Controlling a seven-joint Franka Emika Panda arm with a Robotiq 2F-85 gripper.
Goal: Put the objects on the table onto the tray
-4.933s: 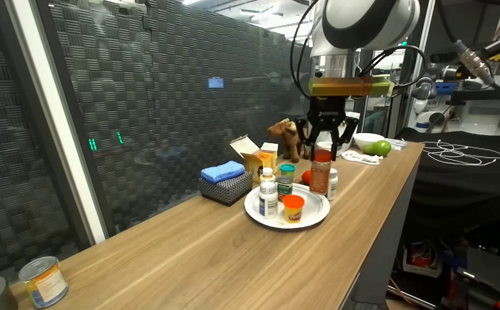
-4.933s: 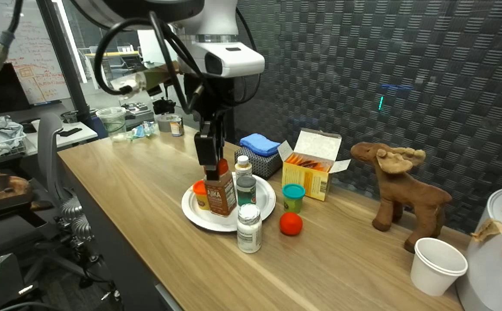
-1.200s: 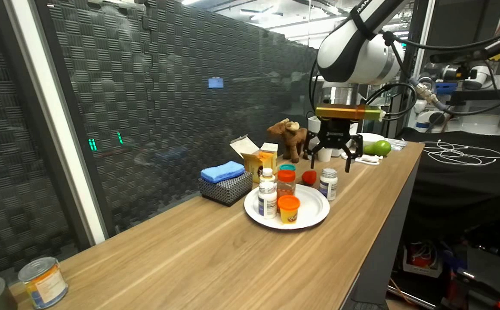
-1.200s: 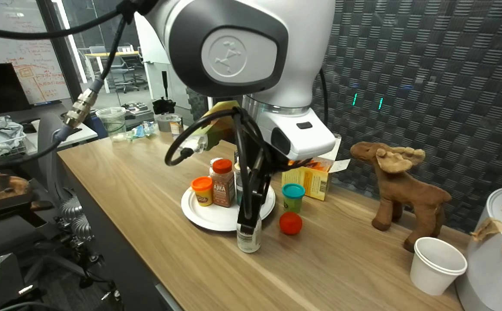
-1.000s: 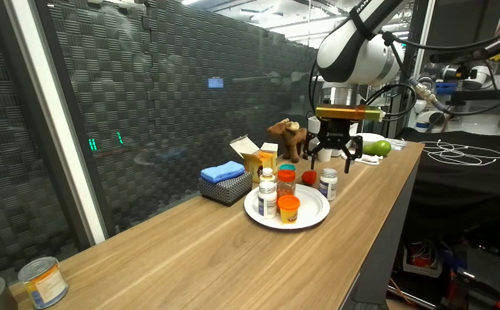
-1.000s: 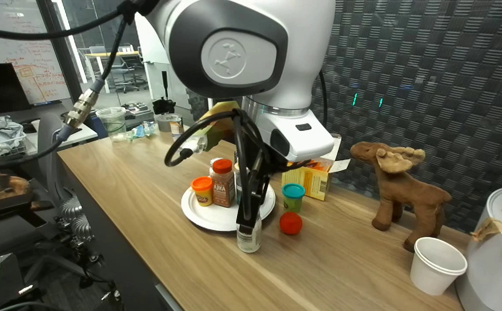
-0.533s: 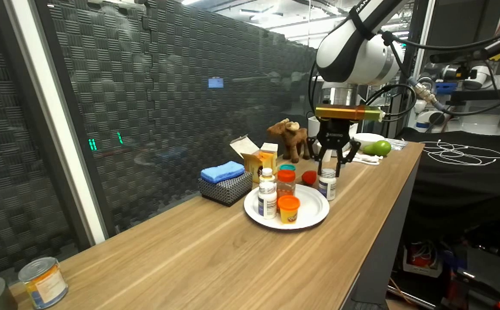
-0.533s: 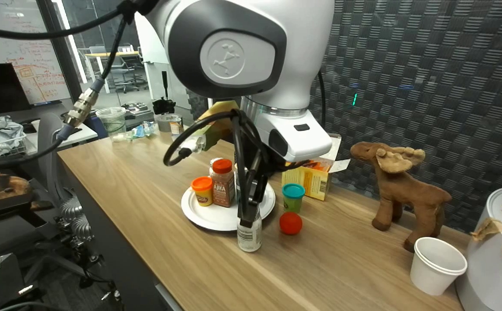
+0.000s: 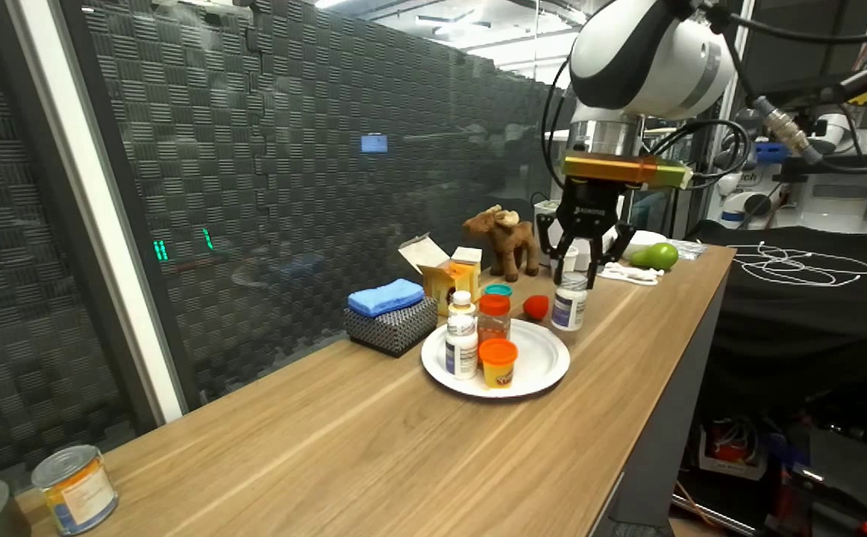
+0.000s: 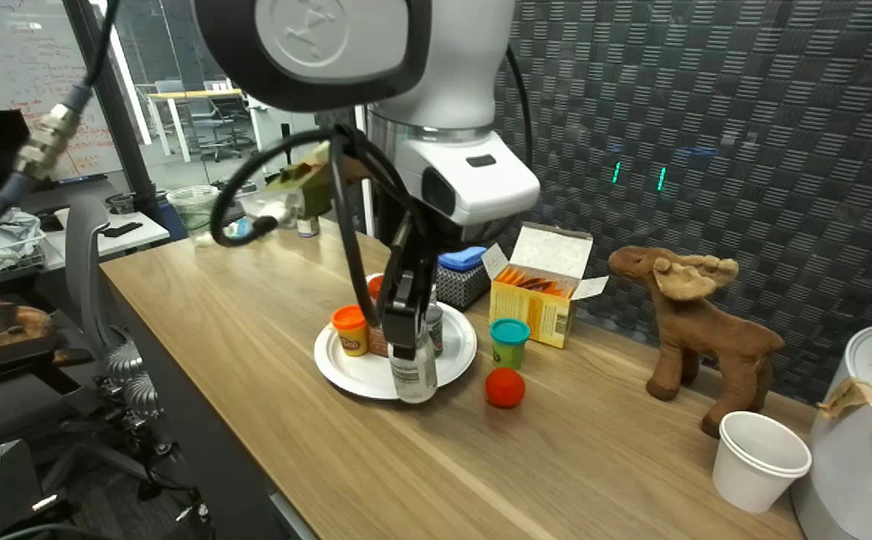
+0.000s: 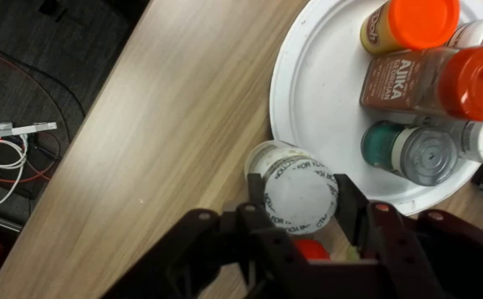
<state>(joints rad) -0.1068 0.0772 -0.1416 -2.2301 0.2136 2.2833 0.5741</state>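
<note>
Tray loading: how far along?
Done: orange-lidded tub, red-lidded jar, green jar and white pill bottle stand on the tray.
In hand: second pill bottle, gripped by the fingers, not yet placed.
Left: setting it down; possibly teal-lidded tub and red ball, both off the tray.

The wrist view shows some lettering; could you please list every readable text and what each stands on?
"AJIKA GEORGIAN": red-lidded jar.
"Doh": orange-lidded tub.
"FOR YOU", "CTION": top of the gripped bottle, only partly legible.
Too small to read: finer print on the same jar.
Too blurred to read: print on the white bottle.
</note>
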